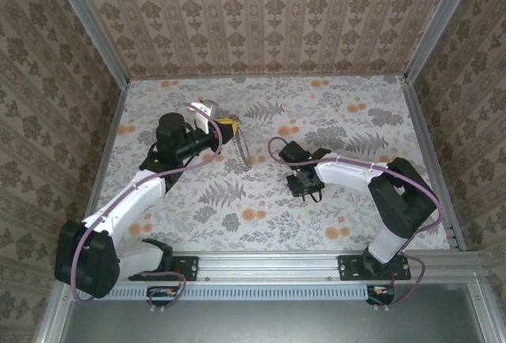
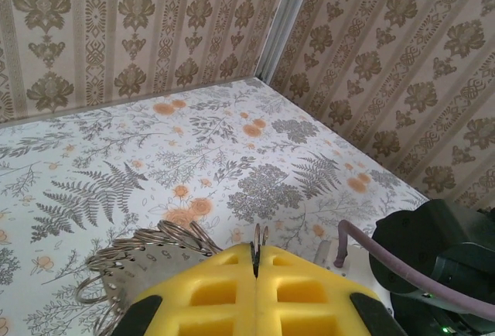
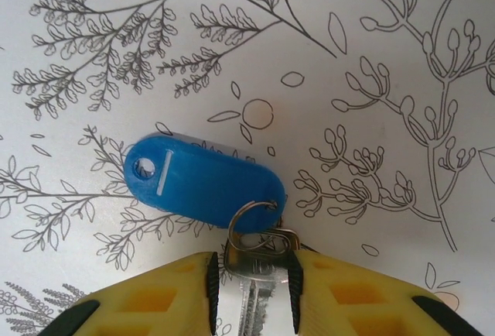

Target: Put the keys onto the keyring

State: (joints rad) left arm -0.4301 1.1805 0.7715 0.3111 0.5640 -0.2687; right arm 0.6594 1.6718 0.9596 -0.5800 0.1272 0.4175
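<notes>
The keyring (image 1: 241, 147) is seen from above dangling from the left gripper (image 1: 228, 128), whose fingers are pressed together on it, whereas the right wrist view brings out the keys (image 3: 203, 183) lying on the table (image 3: 387, 57), their blade flanked, perhaps already touched, by the right gripper's (image 3: 254, 286) narrowed jaws.

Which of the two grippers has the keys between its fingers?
The right gripper: the metal key lies between its yellow fingers, with the blue tag just ahead on the table. The left gripper is shut on the keyring instead.
</notes>
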